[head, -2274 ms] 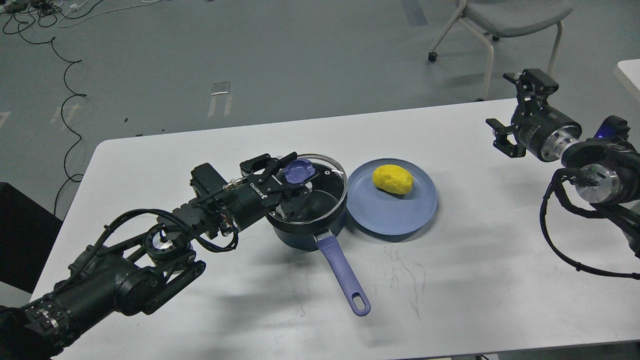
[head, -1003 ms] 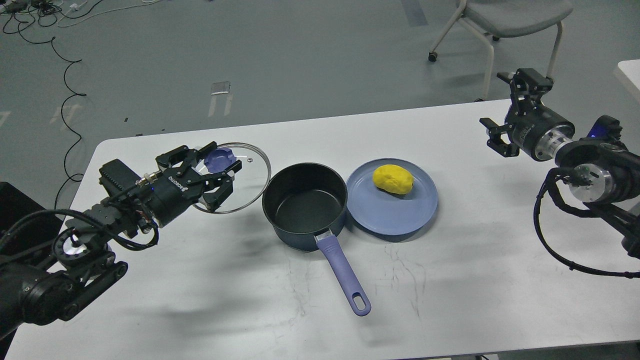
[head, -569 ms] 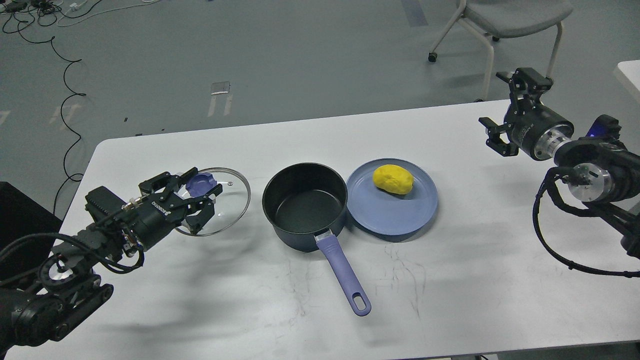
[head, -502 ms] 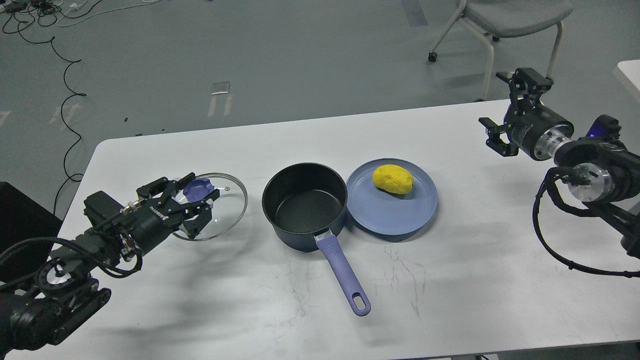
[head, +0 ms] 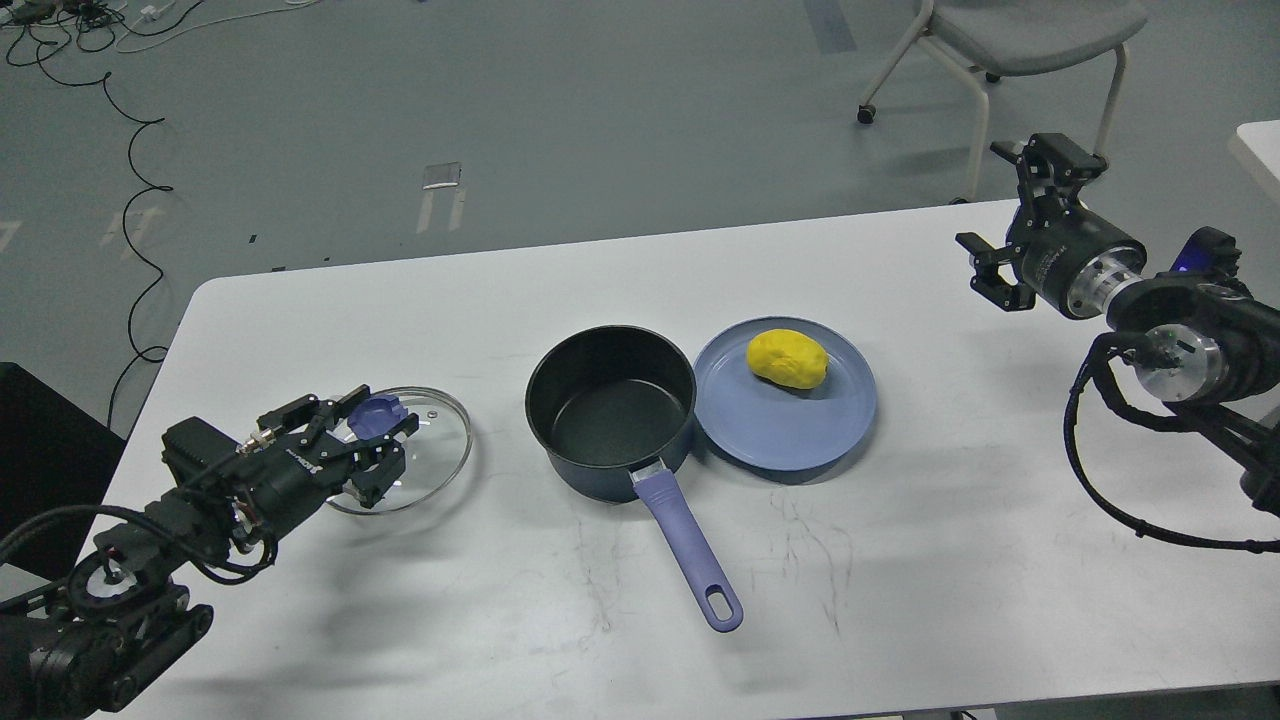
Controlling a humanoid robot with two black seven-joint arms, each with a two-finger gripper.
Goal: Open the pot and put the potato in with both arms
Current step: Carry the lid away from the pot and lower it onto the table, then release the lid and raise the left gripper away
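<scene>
White table (head: 420, 300), grey floor (head: 560, 110), chair (head: 1010, 40) behind.

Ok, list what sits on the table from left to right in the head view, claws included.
left claw shut on the glass lid by its blue knob → pot → blue plate carrying the potato → right claw, open, over the table's far right edge.

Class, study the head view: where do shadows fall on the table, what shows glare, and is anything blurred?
Head view: soft, diffuse shadows lie on the table nearer the camera than the pot and plate; the glass lid shows small glints and the table shows through it; the potato is evenly lit; everything looks sharp, with no obvious motion blur.
</scene>
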